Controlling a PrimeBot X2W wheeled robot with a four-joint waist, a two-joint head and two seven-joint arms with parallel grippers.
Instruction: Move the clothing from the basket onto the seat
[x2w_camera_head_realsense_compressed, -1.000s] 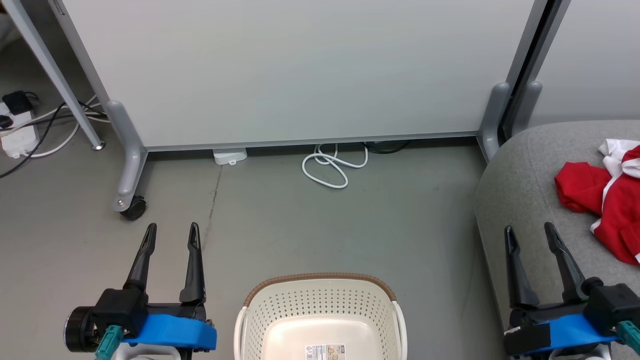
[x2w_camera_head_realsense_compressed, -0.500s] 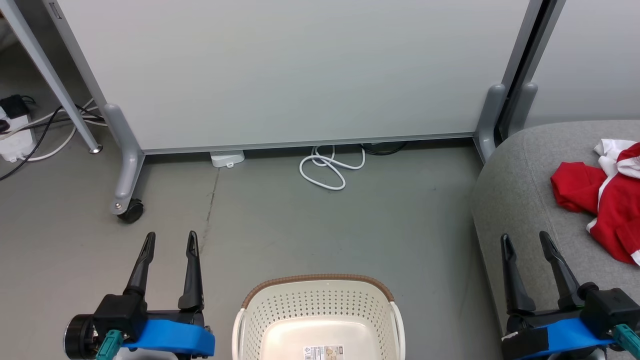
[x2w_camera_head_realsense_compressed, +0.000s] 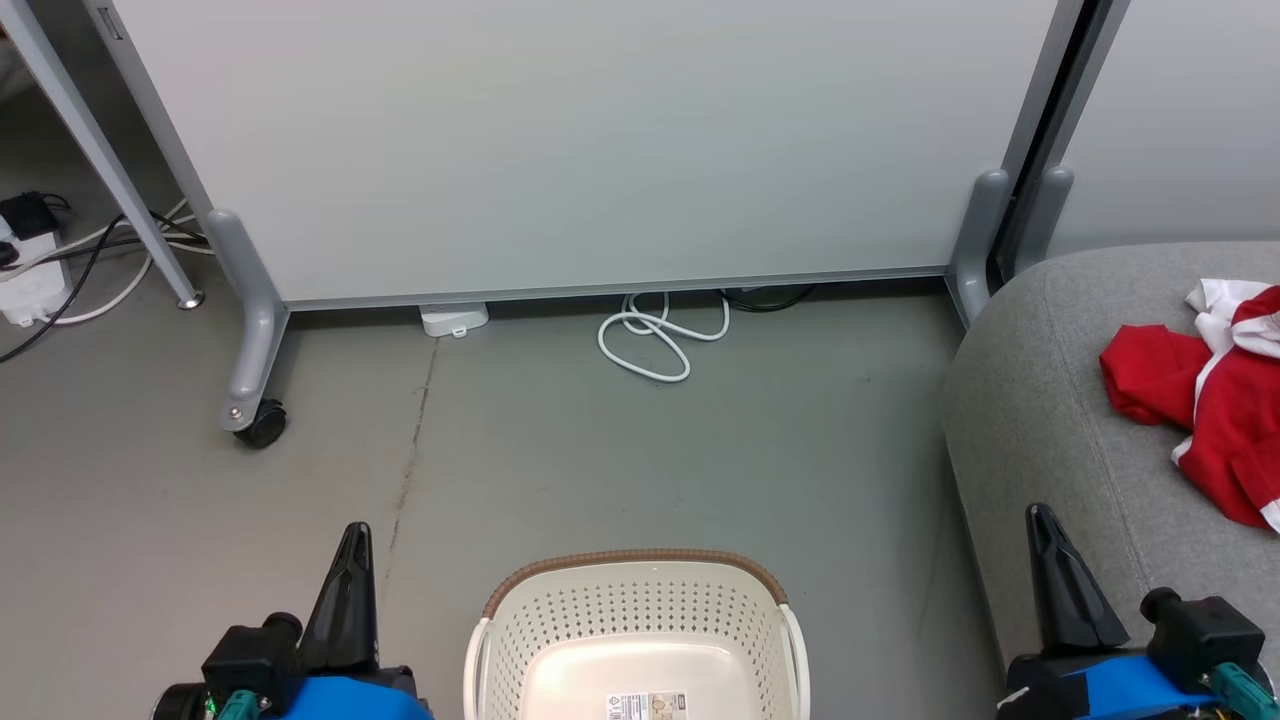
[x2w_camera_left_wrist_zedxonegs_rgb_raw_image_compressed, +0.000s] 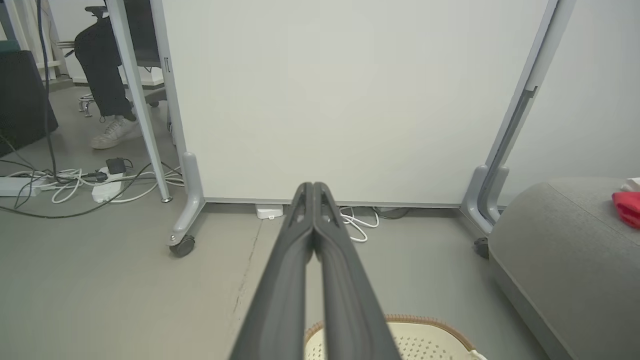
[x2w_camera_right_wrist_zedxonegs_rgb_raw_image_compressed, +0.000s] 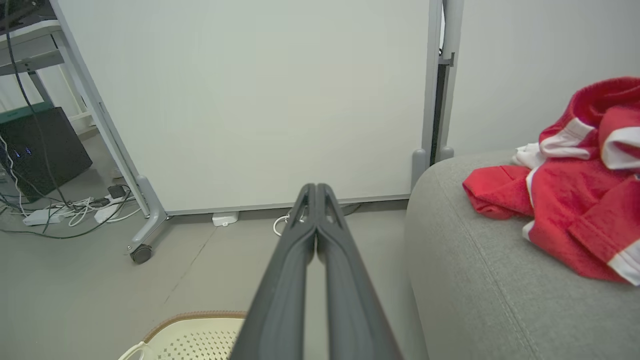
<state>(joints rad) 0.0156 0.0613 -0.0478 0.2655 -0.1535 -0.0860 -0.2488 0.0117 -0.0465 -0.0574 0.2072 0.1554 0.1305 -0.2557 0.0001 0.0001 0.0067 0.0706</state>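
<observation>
Jaws of both arms, two pairs, were pressed together, pinching nothing. One cream-white perforated plastic basket (x2w_camera_head_realsense_compressed: 640, 612) stood on the floor (x2w_camera_head_realsense_compressed: 600, 450) between them. One heap of red, white-trimmed clothing (x2w_camera_head_realsense_compressed: 1215, 410) lay on the one light-grey fabric sofa (x2w_camera_head_realsense_compressed: 1040, 400), well apart from the basket

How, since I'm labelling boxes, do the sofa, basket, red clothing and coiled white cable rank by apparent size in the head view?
Largest to smallest:
sofa
basket
red clothing
coiled white cable
Frame edges crop the first three.
</observation>
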